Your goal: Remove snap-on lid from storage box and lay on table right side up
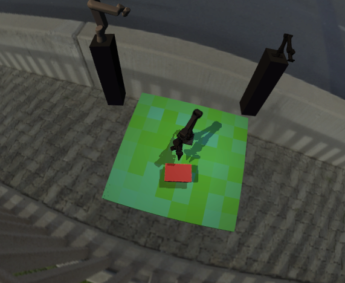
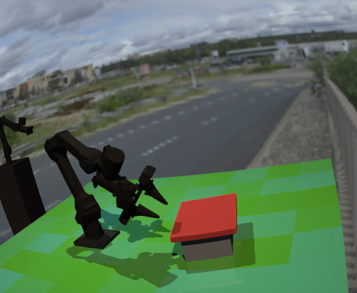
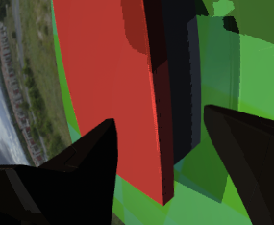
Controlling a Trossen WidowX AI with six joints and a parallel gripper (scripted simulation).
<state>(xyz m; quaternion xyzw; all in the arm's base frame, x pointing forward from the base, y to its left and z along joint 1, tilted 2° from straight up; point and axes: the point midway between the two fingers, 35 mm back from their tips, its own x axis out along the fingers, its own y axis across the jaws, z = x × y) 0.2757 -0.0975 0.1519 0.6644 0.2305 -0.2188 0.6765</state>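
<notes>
A flat red lid (image 1: 178, 173) (image 2: 208, 214) (image 3: 112, 72) sits level on top of the storage box (image 2: 208, 250) (image 3: 181, 87), overhanging its walls. The box has grey and dark sides and stands on the green table. My gripper (image 1: 179, 158) (image 2: 162, 210) (image 3: 160, 119) is open, with nothing between its fingers. It is just short of the box on the arm base's side, one fingertip higher than the other, pointing at the lid's near edge. In the wrist view the lid's edge shows between the two fingertips. Contact with the lid is not seen.
The green checkered table (image 1: 218, 198) (image 2: 276, 277) carries the arm's base (image 2: 96, 239) behind the gripper. Two dark pillars (image 1: 108, 72) (image 1: 263, 82) with other arms stand beyond the table's far edge; one pillar also shows in the exterior view (image 2: 17, 192).
</notes>
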